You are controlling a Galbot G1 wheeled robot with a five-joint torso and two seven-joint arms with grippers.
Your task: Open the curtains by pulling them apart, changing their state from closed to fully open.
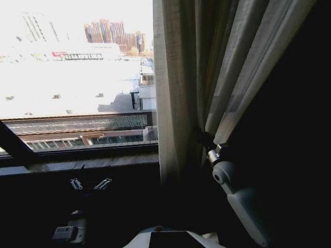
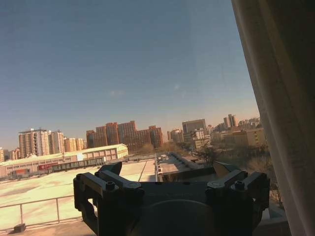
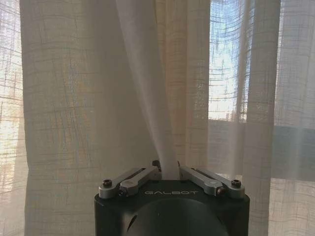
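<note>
The curtains (image 3: 88, 98) were thin, loosely woven cloth, matt and translucent, with a coarse visible weave. The right gripper (image 3: 166, 173) had bare brushed-metal fingers (image 3: 133, 179) on a smooth matt black body. The left gripper (image 2: 167, 184) looked like matt black plastic.

Looking out at a clear blue sky and a row of city buildings (image 2: 123, 135) past a flat pale rooftop (image 2: 44, 187). Left gripper (image 2: 167, 172) sitting low in front, jaws spread wide with nothing between them. Sheer white curtain (image 2: 280, 113) hanging just beside it.
</note>
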